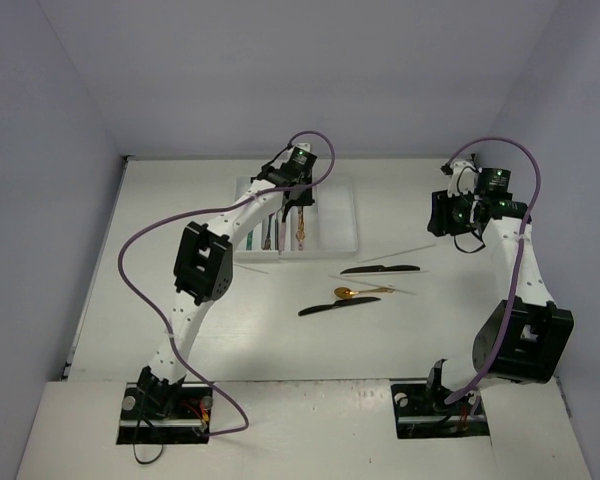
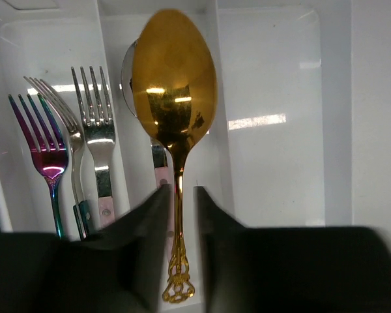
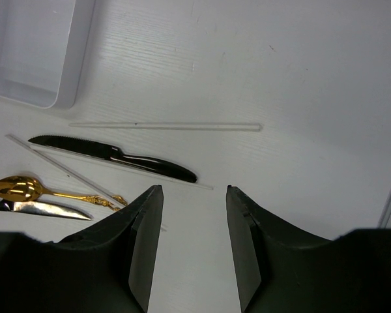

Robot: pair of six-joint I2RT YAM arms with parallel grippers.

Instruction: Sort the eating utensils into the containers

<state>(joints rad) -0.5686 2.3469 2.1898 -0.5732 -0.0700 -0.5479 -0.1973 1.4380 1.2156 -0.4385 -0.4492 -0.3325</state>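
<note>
The left gripper (image 2: 179, 195) is opening around the thin stem of a gold spoon (image 2: 174, 85), letting it go over the white tray (image 2: 335, 98), which sits by the middle of the table's (image 1: 430, 330) far edge. The spoon's long axis runs along the compartments, with the bowl toward the far edge and the ornate handle end toward the arm. It sits directly over the middle slot, where a silver spoon (image 2: 127, 72) with a pink handle lies under it. The coming move looks like a withdrawal from the tray without the spoon. How high the spoon is above the slot floor is hard to judge from these views.

The slot on the left holds three forks (image 2: 98, 130), tines toward the far edge. In the slot on the right I can make out nothing.

The right gripper (image 3: 193, 190) hovers near the right edge with its jaws spread and nothing between them. It is the nearer arm to the loose pieces in the middle of the table: a black knife (image 3: 111, 156), a second gold spoon (image 3: 19, 189), a second knife (image 1: 338, 306) and pale chopsticks (image 3: 163, 126). All of these lie roughly crosswise, left to right.
</note>
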